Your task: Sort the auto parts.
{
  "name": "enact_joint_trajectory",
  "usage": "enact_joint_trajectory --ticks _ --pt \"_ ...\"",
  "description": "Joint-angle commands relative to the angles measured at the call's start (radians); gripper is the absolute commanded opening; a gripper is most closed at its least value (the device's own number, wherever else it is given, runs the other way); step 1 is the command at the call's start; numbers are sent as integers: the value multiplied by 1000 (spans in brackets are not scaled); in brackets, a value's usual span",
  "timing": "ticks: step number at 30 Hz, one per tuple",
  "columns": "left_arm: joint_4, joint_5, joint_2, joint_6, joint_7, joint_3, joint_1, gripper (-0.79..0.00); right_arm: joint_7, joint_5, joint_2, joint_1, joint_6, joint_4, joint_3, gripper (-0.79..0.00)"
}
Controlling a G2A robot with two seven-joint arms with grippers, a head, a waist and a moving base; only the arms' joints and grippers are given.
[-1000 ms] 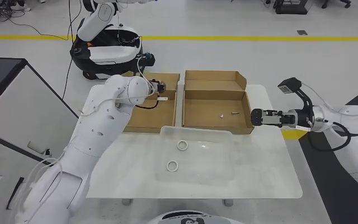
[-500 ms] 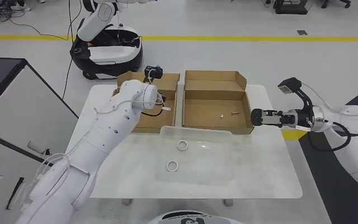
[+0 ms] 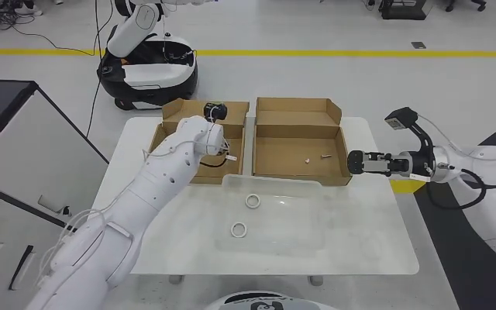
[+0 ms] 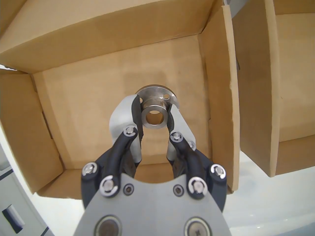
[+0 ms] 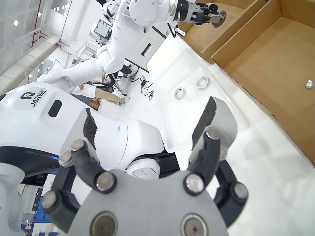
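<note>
Over the far left of the table point(image 3: 364, 232), the L gripper point(image 4: 153, 115) is hanging above the left cardboard box point(image 4: 86, 104), pointing down into it. Its fingers point(image 4: 136, 114) are clamping a flanged bushing point(image 4: 152, 104), bare metal, by the sleeve. One pad is pressing each side, w/ the flange facing the box floor. The part is hanging clear of the cardboard, roughly mid-box, and is throwing a faint shadow underneath.

On the opp. side, the R gripper point(image 3: 353, 163) is sitting at the table's right edge, just beside the outer wall of the right cardboard box point(image 3: 287, 159). Its claw is standing wide apart.

Two small metal parts point(image 3: 308, 161) point(image 3: 326, 156) are lying on that box's floor, near each other, toward the R gripper's side. What kind they are is too small to tell.

A white tray point(image 3: 287, 225) is sitting on the table in front of both boxes, its far rim right up against their near walls. Two rings point(image 3: 253, 201) point(image 3: 239, 229) are lying flat in its left half, apart from each other, one nearer the boxes.
</note>
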Motion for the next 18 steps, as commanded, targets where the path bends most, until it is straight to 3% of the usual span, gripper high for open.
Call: enact_joint_trajectory --ticks 1,13,14,15,18 --pt "25 -1 -8 -1 6 9 -5 -785 0 0 0 0 0 0 0 0" --pt "128 -4 -49 -17 22 39 -35 -785 0 0 0 0 0 0 0 0" --pt "134 -4 -51 -18 23 39 -36 -674 0 0 0 0 0 0 0 0" --pt "139 -4 -53 -20 24 39 -37 -616 0 0 0 0 0 0 0 0" --pt "154 -4 -59 -21 27 37 -41 -533 0 0 0 0 0 0 0 0"
